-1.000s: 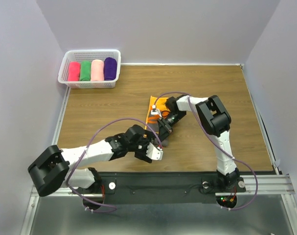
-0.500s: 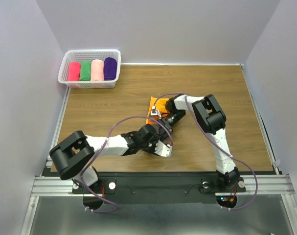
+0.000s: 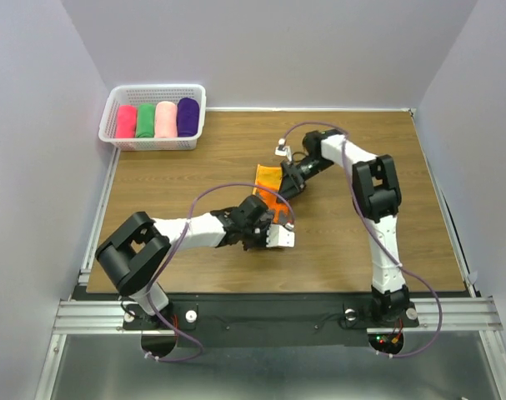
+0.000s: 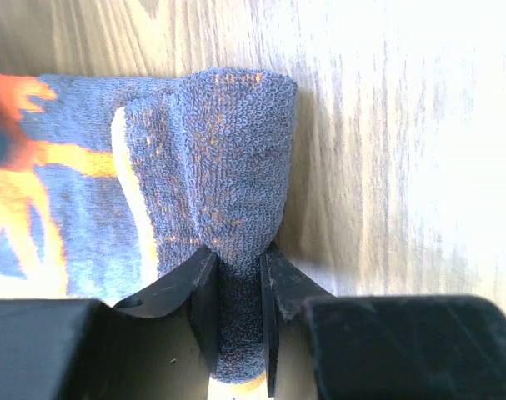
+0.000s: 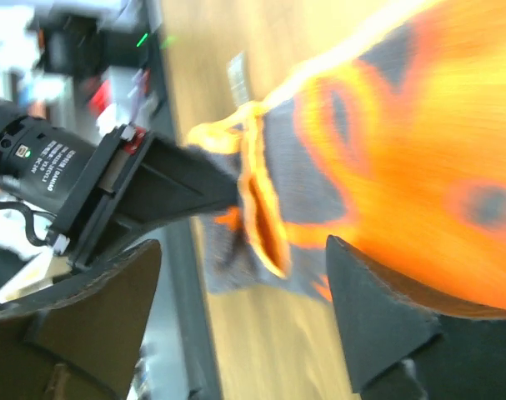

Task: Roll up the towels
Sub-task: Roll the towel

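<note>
Your left jaws pinch a raised fold of the towel [image 3: 266, 179], midway between the surface's [image 3: 177, 179] side edges; right jaws gape, released. With one thin grip, pulling could slip the fold free, unrolling it.

This is a robotics lab cell. Two white-and-black machines, the left arm [image 3: 186, 231] and the right arm [image 3: 378, 208], are bolted to a slotted aluminium rail [image 3: 261, 312] at the near edge of a wood-grain desk [image 3: 194, 171]. Loose purple cables [image 3: 199, 200] loop from joint to joint, and small red and green lights [image 3: 379, 340] glow at the right base. Plain pale walls [image 3: 278, 50] box the desk in on three sides. The only household things are towels: coloured rolls [image 3: 157, 119] lined up in a white plastic basket [image 3: 157, 87] at the far left corner, and an orange towel [image 3: 268, 179] mid-desk.
</note>
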Available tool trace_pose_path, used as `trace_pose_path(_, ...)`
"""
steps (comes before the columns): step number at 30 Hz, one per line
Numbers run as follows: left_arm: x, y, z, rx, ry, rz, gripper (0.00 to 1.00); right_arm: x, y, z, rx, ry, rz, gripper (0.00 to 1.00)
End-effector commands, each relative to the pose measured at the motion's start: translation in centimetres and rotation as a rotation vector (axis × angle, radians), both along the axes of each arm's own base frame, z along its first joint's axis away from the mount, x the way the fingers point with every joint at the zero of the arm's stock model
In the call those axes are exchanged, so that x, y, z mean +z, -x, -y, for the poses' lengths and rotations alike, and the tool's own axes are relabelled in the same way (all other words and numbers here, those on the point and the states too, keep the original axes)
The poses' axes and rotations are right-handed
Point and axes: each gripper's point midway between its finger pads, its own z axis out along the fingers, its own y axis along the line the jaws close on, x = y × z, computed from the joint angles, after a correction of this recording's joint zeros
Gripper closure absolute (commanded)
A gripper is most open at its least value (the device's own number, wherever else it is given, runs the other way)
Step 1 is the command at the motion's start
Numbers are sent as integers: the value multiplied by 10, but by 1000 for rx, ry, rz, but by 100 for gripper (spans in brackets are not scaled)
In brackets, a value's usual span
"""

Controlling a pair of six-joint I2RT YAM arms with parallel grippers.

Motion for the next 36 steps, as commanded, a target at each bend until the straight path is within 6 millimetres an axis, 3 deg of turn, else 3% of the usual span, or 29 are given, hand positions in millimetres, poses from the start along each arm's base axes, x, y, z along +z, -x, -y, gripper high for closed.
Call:
trace_pose_path(1, -14, 33, -15, 36, -38, -343, 68, 55, -74, 32, -176, 29, 271, 13)
trace_pose_path(2, -20, 32, -18, 46, -53, -393, 68, 59, -87, 49, -229, 74, 307, 8)
trace_pose_path(3, -20, 23, -21, 76, -48, -423, 67, 79, -91, 59, -257, 79, 377, 7)
trace_pose_path(4, -11, 18, -16, 78, -29, -471, 67, 81, -98, 76, -294, 96, 411, 6)
trace_pose_path(7, -12, 5, -15, 102, -10, -622, 67, 103, -99, 113, -380, 159, 522, 0)
trace_pose_path(10, -17, -10, -14, 124, -12, -707, 67, 117, -77, 136, -403, 201, 620, 0)
trace_pose_path(12, -15, -25, -8, 127, -7, -727, 67, 125, -62, 140, -390, 206, 684, 0)
trace_pose_path(14, -17, -22, -12, 131, -16, -824, 67, 139, -43, 139, -359, 191, 767, 0)
trace_pose_path(15, -23, -27, -7, 118, -10, -859, 67, 127, -35, 141, -346, 222, 757, 0)
trace_pose_path(19, -37, -31, -11, 127, -37, -950, 65, 110, 1, 123, -217, 292, 837, 0)
trace_pose_path(20, -38, -32, -15, 136, -42, -975, 64, 107, 9, 103, -168, 281, 885, 0)
trace_pose_path(22, -50, -32, -19, 144, -60, -1022, 64, 110, 19, 93, -142, 326, 1002, 0)
trace_pose_path(23, -48, -34, -19, 133, -60, -1034, 63, 96, 33, 67, -76, 310, 1045, 0)
trace_pose_path(25, -57, -35, -23, 146, -80, -1065, 63, 77, 35, 60, -11, 415, 1121, 0)
trace_pose_path(26, -55, -37, -24, 133, -82, -1066, 63, 68, 43, 42, 53, 412, 1175, 0)
trace_pose_path(32, -61, -40, -27, 145, -108, -1076, 60, 45, 29, 0, 139, 418, 1381, 0)
trace_pose_path(36, -62, -40, -28, 145, -110, -1075, 60, 26, 27, -17, 205, 387, 1389, 4)
